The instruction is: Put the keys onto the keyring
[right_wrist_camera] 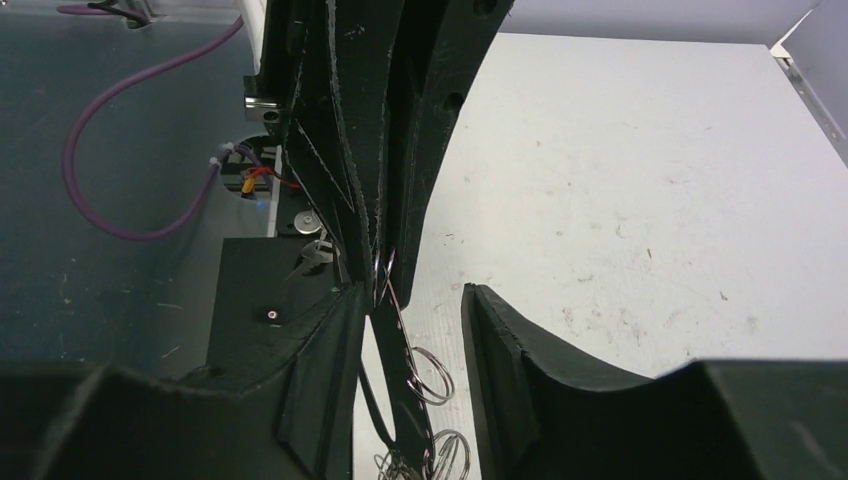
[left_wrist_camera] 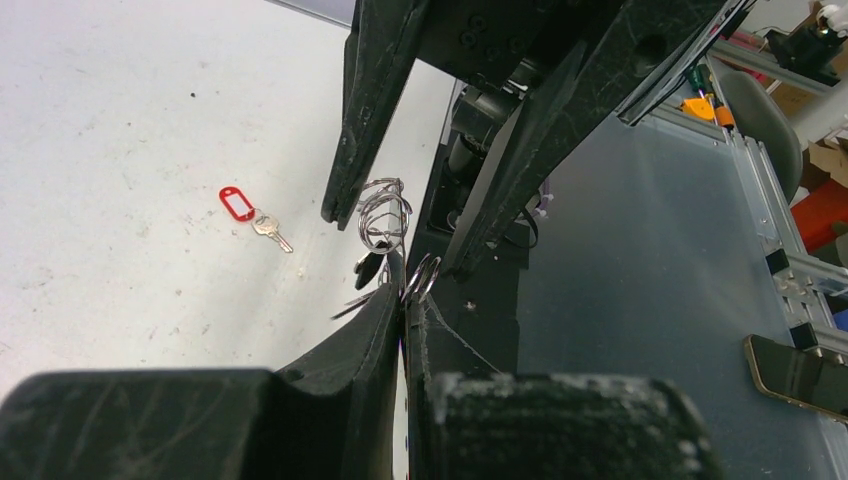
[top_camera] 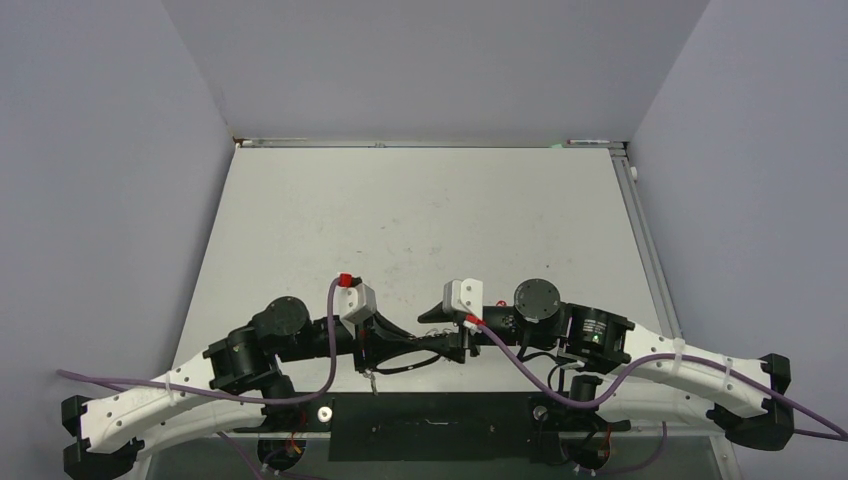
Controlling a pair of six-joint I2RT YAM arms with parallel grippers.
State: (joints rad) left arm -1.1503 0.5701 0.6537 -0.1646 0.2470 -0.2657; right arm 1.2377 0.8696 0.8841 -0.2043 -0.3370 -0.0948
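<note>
Left gripper (left_wrist_camera: 405, 298): fingers together, clamped on one loop of the keyring (left_wrist_camera: 384, 214), holding it off the table (left_wrist_camera: 120, 150). Right gripper (right_wrist_camera: 412, 300): fingers apart, straddling the dangling loops without gripping. The red-tagged key (left_wrist_camera: 268, 230) lies on the table, well apart. Risk: closing the right fingers off-centre would likely deflect the loops or twist them out of the left clamp.

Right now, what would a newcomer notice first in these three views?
Two claws meet tip to tip over the table's near edge: the left claw is pinched shut on the keyring, the right claw open astride its dangling loops. Off to the side, a red-tagged key lies alone on the table.
</note>
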